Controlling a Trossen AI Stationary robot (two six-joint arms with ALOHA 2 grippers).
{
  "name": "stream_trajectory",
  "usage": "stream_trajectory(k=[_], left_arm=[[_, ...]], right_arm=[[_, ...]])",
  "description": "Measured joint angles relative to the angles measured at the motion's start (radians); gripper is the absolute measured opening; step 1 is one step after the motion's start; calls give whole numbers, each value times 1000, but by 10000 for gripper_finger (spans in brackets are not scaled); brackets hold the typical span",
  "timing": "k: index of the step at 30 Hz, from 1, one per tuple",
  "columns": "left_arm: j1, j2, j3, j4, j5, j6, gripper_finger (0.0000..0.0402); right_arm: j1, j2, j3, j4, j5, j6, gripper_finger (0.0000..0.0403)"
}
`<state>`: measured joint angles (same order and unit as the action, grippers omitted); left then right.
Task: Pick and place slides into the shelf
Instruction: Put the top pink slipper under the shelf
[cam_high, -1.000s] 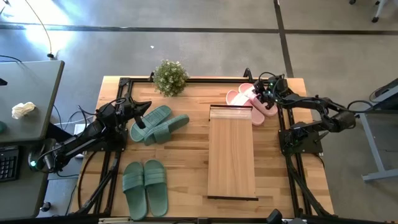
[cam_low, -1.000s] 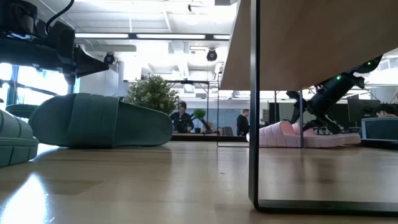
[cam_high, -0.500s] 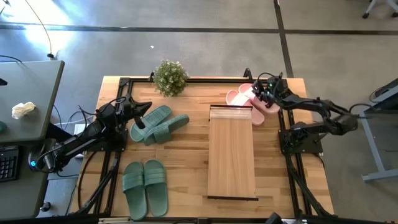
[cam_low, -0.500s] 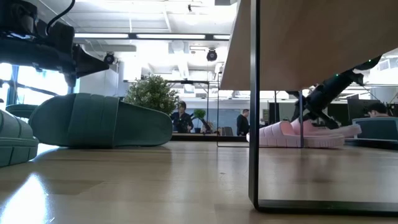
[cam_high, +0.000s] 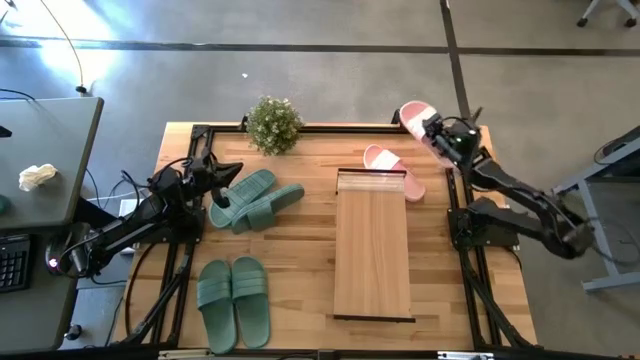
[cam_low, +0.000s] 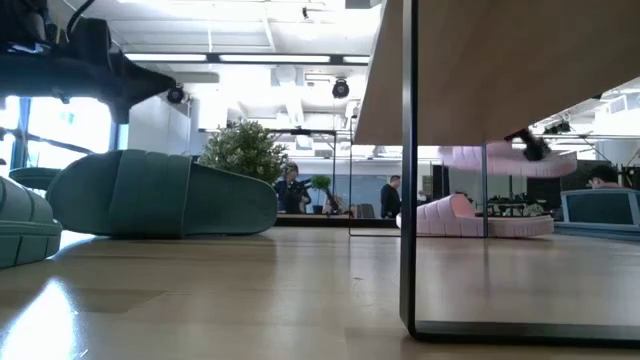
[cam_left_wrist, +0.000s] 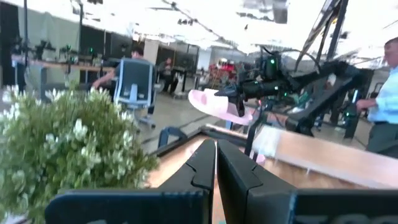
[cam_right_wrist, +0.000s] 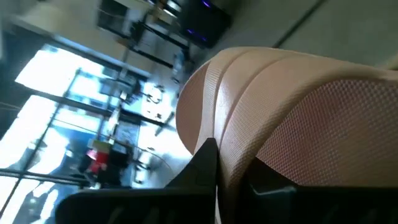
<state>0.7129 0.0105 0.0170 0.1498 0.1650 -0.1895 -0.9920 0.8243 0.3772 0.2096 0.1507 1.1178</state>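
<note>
One pink slide (cam_high: 413, 115) now hangs in the air off the far end of the shelf (cam_high: 372, 244), clamped in the jaws of the right gripper (cam_high: 432, 131), where half a second ago both pink slides lay together on the table. The right wrist view shows the fingers pinching the slide's edge, and the low view shows it clear of the wood above its partner. That partner, the second pink slide (cam_high: 392, 169), has stayed flat on the table just beside the shelf's far end.

The lift means the first of the six slides is on its way, yet none has reached the shelf; its top plank is bare and the tiers underneath cannot be seen from above. The carried slide probably needs to swing back toward the shelf and go in level.

Left of the shelf, one green pair (cam_high: 255, 199) lies crossed and untouched, with the left gripper (cam_high: 222, 176) hovering at its far-left edge, jaws nearly together and holding nothing. The other green pair (cam_high: 233, 300) sits side by side near the shelf's front-left corner. A potted plant (cam_high: 273, 124) stands at the table's far edge, well left of the shelf.
</note>
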Motion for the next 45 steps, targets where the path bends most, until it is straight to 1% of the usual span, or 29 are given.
stream_trajectory(k=[4, 7, 10, 13, 16, 19, 22, 24, 26, 28, 32, 35, 37, 40, 41, 43, 45], left_arm=[[0, 0, 0, 60, 0, 1, 5], [0, 0, 0, 122, 6, 1, 5], [0, 0, 0, 218, 44, 44, 5], [0, 1, 0, 309, 64, 71, 5], [0, 8, 0, 358, 60, 106, 13], [0, 32, 12, 363, 55, 164, 43], [0, 82, 47, 363, 55, 288, 86], [0, 128, 88, 365, 59, 408, 109], [0, 182, 138, 366, 83, 538, 122], [0, 246, 197, 365, 115, 644, 129], [0, 396, 330, 328, 161, 805, 129], [-6, 523, 436, 272, 181, 929, 125], [-33, 613, 509, 239, 183, 1017, 123], [-103, 741, 613, 164, 176, 1168, 122], [-133, 780, 647, 132, 155, 1222, 122], [-203, 852, 715, 66, 74, 1332, 122], [-276, 922, 777, 3, -53, 1444, 122]], right_arm=[[6, -123, 0, 74, -2, -45, 0], [38, -188, 0, 195, -5, -81, 0], [81, -215, 0, 347, -21, -108, 0], [130, -211, 1, 502, -34, -116, 0], [188, -184, 3, 640, -36, -124, 0], [255, -138, 54, 687, -32, -144, 0], [324, -67, 157, 690, -30, -198, 0], [364, -7, 239, 688, -31, -225, 0], [394, 52, 329, 666, -32, -233, 0], [411, 112, 422, 589, -31, -187, 0], [429, 250, 603, 378, -36, -93, 0], [433, 355, 731, 278, -89, -18, 0], [434, 425, 816, 241, -118, 23, 0], [433, 517, 937, 181, -153, 77, 0], [433, 542, 977, 147, -155, 89, 0], [432, 588, 1057, 68, -163, 111, 0], [432, 626, 1135, -28, -185, 116, 0]])
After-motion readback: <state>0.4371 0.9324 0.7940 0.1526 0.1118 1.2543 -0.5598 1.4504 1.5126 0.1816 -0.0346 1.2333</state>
